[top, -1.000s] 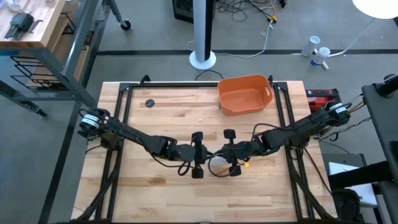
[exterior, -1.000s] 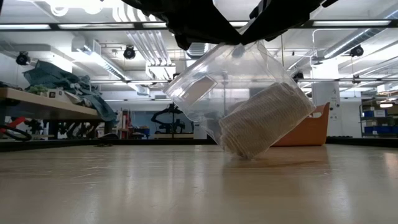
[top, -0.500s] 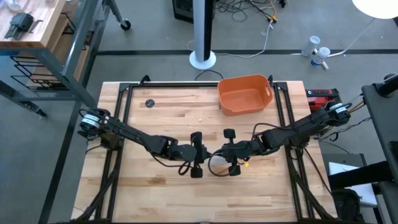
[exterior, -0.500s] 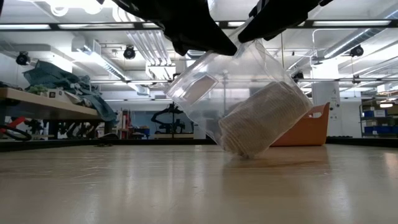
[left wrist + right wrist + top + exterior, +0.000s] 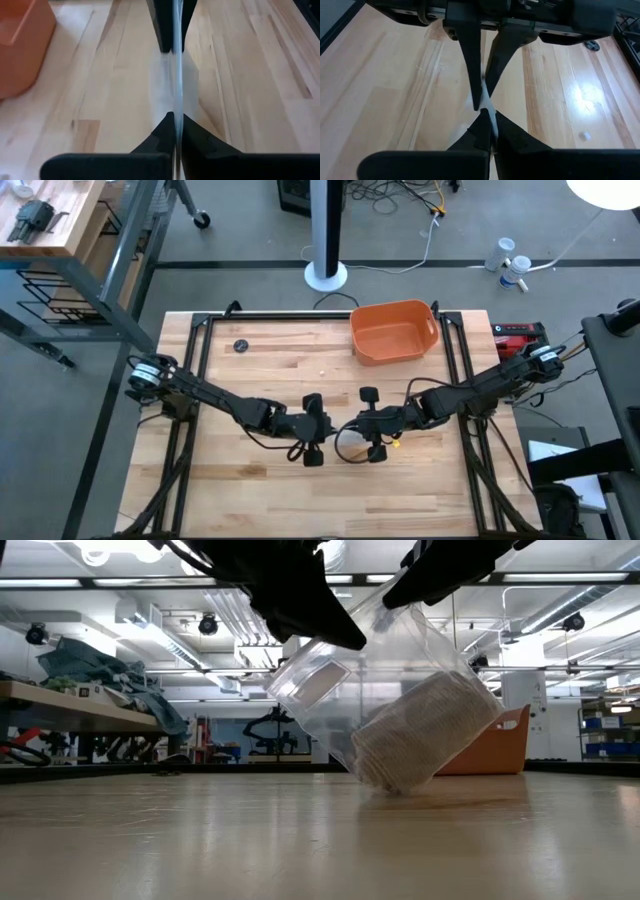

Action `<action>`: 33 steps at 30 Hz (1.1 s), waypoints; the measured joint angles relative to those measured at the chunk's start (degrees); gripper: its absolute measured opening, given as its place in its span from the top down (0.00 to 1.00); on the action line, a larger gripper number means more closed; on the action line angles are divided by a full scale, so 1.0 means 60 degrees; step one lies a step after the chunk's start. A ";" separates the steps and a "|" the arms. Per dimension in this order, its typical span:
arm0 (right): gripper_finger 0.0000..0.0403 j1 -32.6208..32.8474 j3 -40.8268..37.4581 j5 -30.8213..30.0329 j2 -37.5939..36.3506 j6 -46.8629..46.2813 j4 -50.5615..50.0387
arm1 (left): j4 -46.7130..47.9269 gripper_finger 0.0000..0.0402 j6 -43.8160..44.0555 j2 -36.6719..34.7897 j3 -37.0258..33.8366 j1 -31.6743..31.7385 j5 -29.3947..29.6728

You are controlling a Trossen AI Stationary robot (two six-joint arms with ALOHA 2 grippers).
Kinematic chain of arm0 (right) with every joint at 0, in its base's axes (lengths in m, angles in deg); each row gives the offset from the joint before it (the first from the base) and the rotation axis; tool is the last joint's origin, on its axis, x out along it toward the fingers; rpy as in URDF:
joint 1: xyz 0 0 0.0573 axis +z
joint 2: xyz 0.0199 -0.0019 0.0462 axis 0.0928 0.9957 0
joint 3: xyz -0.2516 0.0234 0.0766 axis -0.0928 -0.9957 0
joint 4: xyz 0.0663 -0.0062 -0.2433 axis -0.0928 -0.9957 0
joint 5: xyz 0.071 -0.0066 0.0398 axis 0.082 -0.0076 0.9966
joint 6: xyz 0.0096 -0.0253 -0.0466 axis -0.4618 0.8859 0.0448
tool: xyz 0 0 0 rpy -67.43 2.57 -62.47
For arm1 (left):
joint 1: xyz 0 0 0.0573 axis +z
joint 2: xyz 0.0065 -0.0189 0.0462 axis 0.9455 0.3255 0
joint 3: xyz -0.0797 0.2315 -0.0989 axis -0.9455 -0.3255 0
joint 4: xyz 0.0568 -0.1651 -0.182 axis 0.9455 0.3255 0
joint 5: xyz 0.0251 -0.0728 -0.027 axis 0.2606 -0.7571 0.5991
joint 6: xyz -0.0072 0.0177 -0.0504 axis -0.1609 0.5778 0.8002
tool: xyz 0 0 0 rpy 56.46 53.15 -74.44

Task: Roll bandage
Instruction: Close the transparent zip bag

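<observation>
The bandage [image 5: 425,730] is an off-white gauze roll inside a clear plastic wrapper [image 5: 330,680]. The wrapper hangs tilted between my two grippers at the table's middle [image 5: 348,442], its lower corner [image 5: 392,787] on the wood. My left gripper [image 5: 313,430] is shut on the wrapper's upper part; it also shows in the low view [image 5: 310,610] and in its wrist view [image 5: 175,117]. My right gripper [image 5: 372,426] is shut on the wrapper from the other side, and shows in the low view [image 5: 440,570] and in its wrist view [image 5: 487,114]. My left gripper pinches a thin edge of the clear wrapper [image 5: 175,102] between its two fingers, coming slanted down from the table's left. The wrapper hangs tilted below the fingers with its lower corner on the table. My right gripper pinches the wrapper's clear plastic [image 5: 486,102] between its two fingers, coming slanted down from the table's right, tip to tip with the left gripper's fingers [image 5: 472,60]. The wrapper hangs below, the bandage in its lower end.
An orange tub [image 5: 394,331] stands at the table's far edge, just right of the middle; it also shows in the low view [image 5: 495,745]. A small dark disc [image 5: 240,346] lies at the far left. Bare wood lies toward the near edge [image 5: 330,500].
My left gripper has shifted a little toward the table's left edge and turned slightly, still shut on the wrapper. The wrapper and the bandage have stayed tilted with the lower corner on the table.
</observation>
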 joint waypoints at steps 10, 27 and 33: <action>1.00 0.0000 0.0000 0.0004 -0.0004 0.0000 0.0018 | 0.0673 1.00 0.0152 0.0000 0.0000 -0.0073 -0.0074; 1.00 0.0000 -0.0004 0.0007 0.0000 0.0000 0.0007 | 0.2692 1.00 0.2097 0.0000 0.0000 -0.0350 -0.0819; 1.00 0.0000 -0.0004 0.0007 0.0000 0.0000 0.0007 | 0.3312 1.00 0.2819 -0.0003 0.0000 -0.0558 -0.0824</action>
